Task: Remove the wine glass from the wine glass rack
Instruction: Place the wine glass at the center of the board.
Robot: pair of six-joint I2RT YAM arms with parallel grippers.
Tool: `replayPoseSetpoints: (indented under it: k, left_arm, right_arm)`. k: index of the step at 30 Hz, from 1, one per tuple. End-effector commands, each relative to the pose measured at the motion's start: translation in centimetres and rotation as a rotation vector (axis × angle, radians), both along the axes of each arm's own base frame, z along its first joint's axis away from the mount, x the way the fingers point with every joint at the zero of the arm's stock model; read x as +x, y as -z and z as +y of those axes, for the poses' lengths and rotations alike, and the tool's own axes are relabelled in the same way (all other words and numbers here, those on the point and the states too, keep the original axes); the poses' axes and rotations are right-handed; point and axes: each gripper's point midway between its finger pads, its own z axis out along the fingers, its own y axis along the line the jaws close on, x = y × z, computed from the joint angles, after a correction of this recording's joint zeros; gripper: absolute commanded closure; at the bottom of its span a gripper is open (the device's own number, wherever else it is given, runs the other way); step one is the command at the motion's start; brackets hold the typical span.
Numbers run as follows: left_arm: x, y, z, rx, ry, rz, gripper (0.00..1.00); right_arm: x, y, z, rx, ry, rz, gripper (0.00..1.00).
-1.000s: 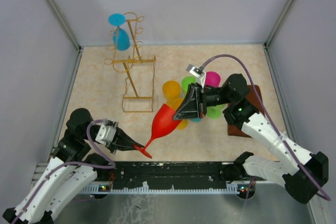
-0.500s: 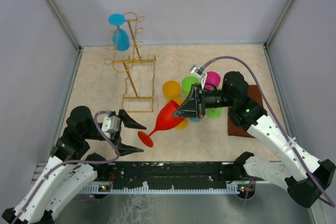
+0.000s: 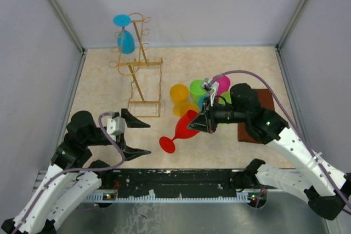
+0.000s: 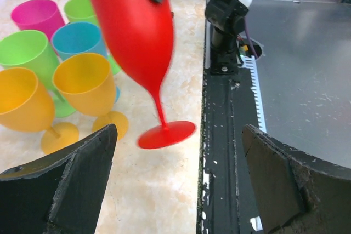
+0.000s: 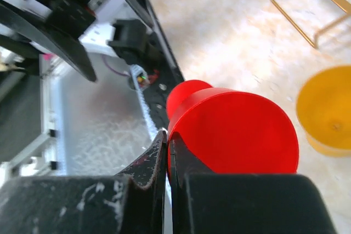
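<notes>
A red wine glass [image 3: 184,127] hangs tilted over the table, foot [image 3: 167,144] toward the near edge. My right gripper [image 3: 206,121] is shut on its rim, and the bowl [image 5: 236,130] fills the right wrist view beside the pinching jaws [image 5: 169,152]. My left gripper [image 3: 136,136] stands wide open a little left of the foot, touching nothing. In the left wrist view the glass [image 4: 140,31] and its foot [image 4: 166,134] are ahead of that open gripper [image 4: 178,190]. The golden wine glass rack [image 3: 140,75] stands at the back left, and a blue wine glass [image 3: 126,39] hangs upside down on it.
Several coloured glasses stand mid-table behind the red one: orange [image 3: 179,92], green [image 3: 197,87] and pink [image 3: 222,83]. A brown mat [image 3: 266,108] lies under the right arm. The black rail [image 3: 181,184] runs along the near edge, with walls on three sides.
My left gripper has opened and let go of the red glass's foot. The right gripper, still shut on the rim, has carried the glass right and more upright.
</notes>
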Motion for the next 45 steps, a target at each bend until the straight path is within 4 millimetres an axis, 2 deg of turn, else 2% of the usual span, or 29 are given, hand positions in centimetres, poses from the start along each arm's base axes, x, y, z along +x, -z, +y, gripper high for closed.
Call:
replayPoseSetpoints:
  k: [1, 3, 7, 12, 20, 23, 25, 30, 36, 45]
  left_arm:
    - [1.6, -1.3, -0.1, -0.049, -0.088, -0.015, 0.00]
    - [1.7, -1.4, -0.2, -0.062, -0.090, -0.018, 0.00]
    - [2.2, -1.7, -0.3, -0.092, -0.115, -0.019, 0.00]
    - [5.5, -2.7, 0.6, -0.175, -0.343, 0.073, 0.00]
    - [6.7, -3.2, 1.2, -0.236, -0.425, 0.079, 0.00]
    - [7.7, -3.3, 1.7, -0.253, -0.497, 0.104, 0.00]
    - [7.9, -3.5, 1.8, -0.257, -0.507, 0.097, 0.00]
    - [7.5, -3.9, 1.8, -0.254, -0.487, 0.072, 0.00]
    - [7.6, -3.8, 1.9, -0.245, -0.494, 0.069, 0.00]
    - [7.8, -4.4, 2.2, -0.247, -0.516, 0.054, 0.00]
  right_arm:
    - [0.4, 2.0, -2.2, -0.202, 0.111, -0.165, 1.00]
    - [0.3, 3.5, -3.1, -0.287, 0.136, -0.163, 1.00]
    - [1.6, 5.7, -5.1, -0.407, 0.255, -0.137, 1.00]
    - [3.5, 7.2, -7.6, -0.512, 0.421, -0.136, 1.00]
    - [5.0, 8.7, -9.0, -0.587, 0.564, -0.100, 1.00]
    - [5.1, 8.8, -8.7, -0.557, 0.586, -0.081, 1.00]
    - [5.3, 9.0, -8.9, -0.546, 0.618, -0.072, 1.00]
    - [6.1, 10.3, -11.0, -0.609, 0.751, -0.057, 1.00]
    - [6.8, 11.6, -11.9, -0.612, 0.839, -0.063, 1.00]
    - [7.3, 12.9, -11.9, -0.672, 0.851, -0.061, 1.00]
